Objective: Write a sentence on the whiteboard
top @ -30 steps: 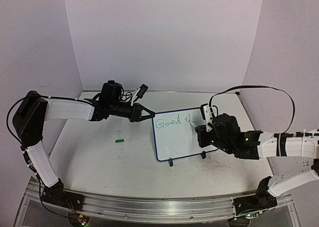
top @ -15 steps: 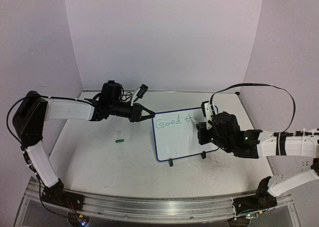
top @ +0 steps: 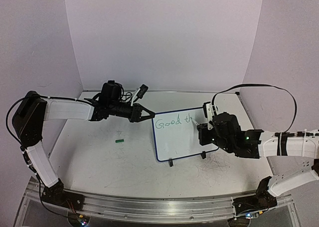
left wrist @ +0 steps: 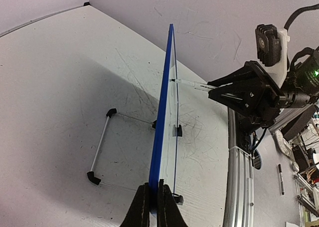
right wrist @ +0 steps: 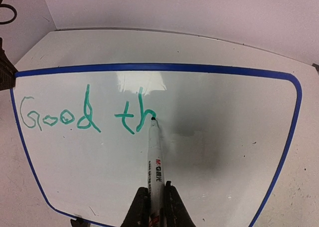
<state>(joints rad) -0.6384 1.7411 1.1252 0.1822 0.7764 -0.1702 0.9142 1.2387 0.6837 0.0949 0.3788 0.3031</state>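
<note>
Writing underway | whiteboard [left wrist: 167,112] is clamped edgewise in left gripper [left wrist: 153,188], to be steadied | marker [right wrist: 154,154] is pinched in right gripper [right wrist: 156,189], tip ahead touching sentence [right wrist: 84,114].

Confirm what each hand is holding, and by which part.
Left hand grips the whiteboard by its blue frame edge. Right hand grips a marker by the rear of its barrel, tip on the whiteboard.

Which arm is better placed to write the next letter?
The right arm. The right fingers grip the green marker, its tip on the whiteboard after "th". The left fingers pinch the board's blue edge.
</note>
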